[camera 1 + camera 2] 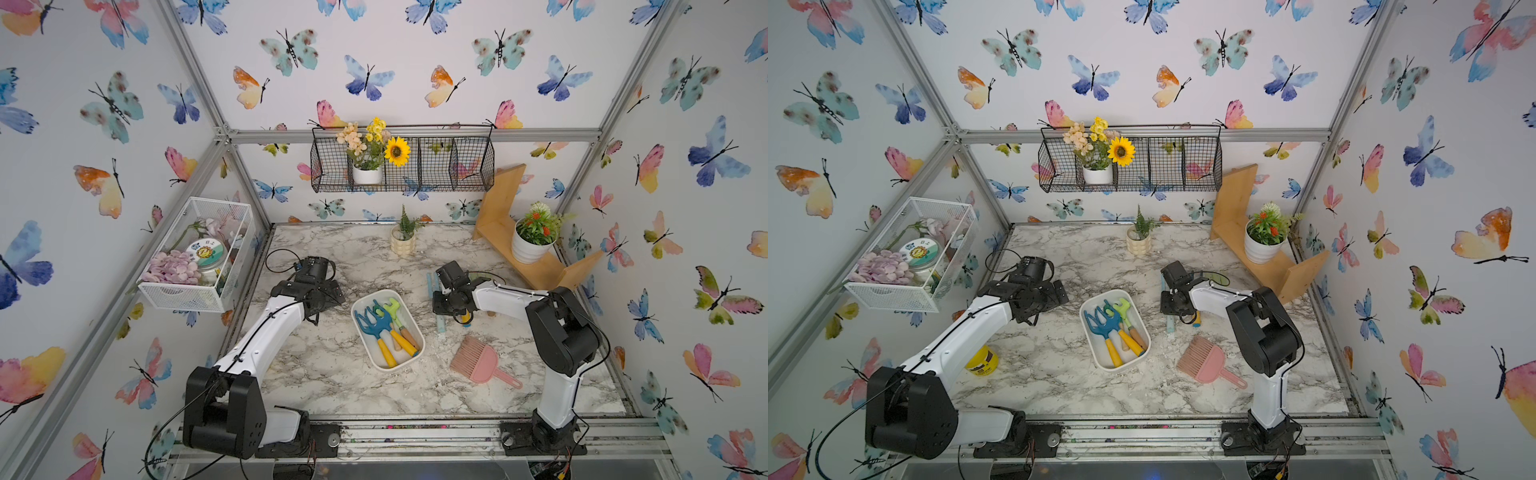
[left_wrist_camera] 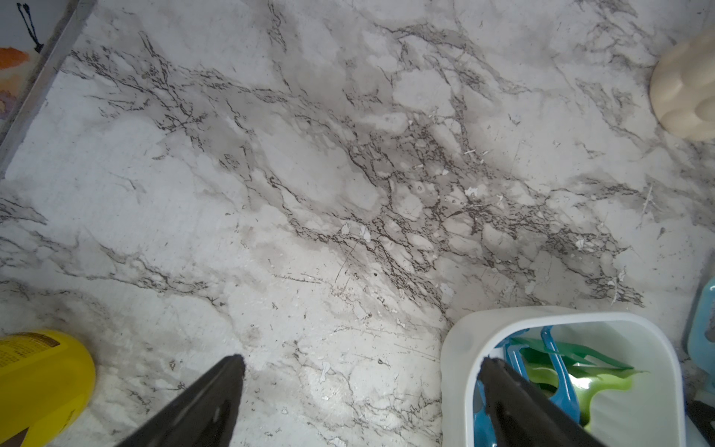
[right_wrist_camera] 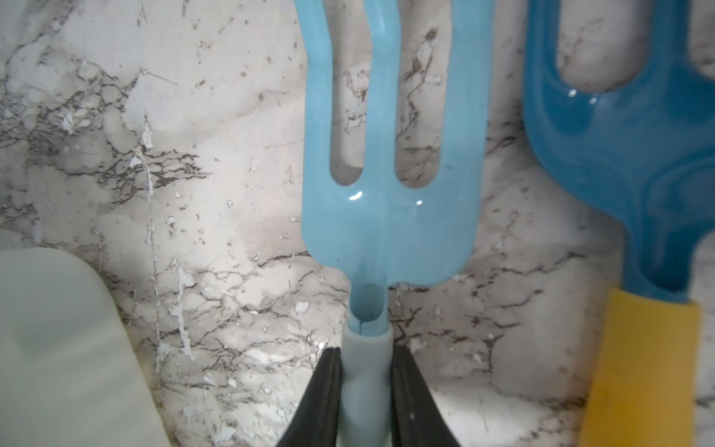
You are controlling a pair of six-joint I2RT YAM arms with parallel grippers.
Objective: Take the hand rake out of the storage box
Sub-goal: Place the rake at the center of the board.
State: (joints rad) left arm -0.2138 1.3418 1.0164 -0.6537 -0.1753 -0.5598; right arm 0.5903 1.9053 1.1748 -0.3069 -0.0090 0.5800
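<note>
In both top views a grey-veined marble bench point(image 1: 332, 374) fills the floor of an aluminium-framed cell papered with watercolour butterflies. A black wire basket point(image 1: 457, 166) with flowers hangs on the back wall and a white mesh basket point(image 1: 187, 297) on the left wall. A wooden shelf point(image 1: 498, 216) carrying a white flower pot point(image 1: 528, 245) stands in the far right corner. A pink brush point(image 1: 478, 359) lies near the front.

The storage box point(image 1: 365, 348) point(image 1: 1094, 351), white and round-cornered, sits mid-bench. It holds a dark blue claw-headed tool point(image 1: 368, 322) and a green tool point(image 1: 392, 309). The hand rake point(image 1: 439, 324) point(image 1: 1170, 326) is outside the box, just to its right, under the right gripper point(image 1: 442, 309). The left gripper point(image 1: 332, 291) hovers by the box's left side.

The left wrist view shows the left gripper point(image 2: 361, 362) spread wide and empty over bare, flaked marble. One finger shows in front of the box's corner point(image 2: 456, 348); a yellow jar point(image 2: 42, 383) sits apart.

In the right wrist view the right gripper point(image 3: 365, 352) is clamped on the rake's pale handle. The rake point(image 3: 387, 232) is glossy light blue with three flat tines, low over the marble; whether it touches I cannot tell. A darker blue tool with a yellow handle point(image 3: 626, 154) lies beside it, and the box's corner point(image 3: 58, 348) is near
</note>
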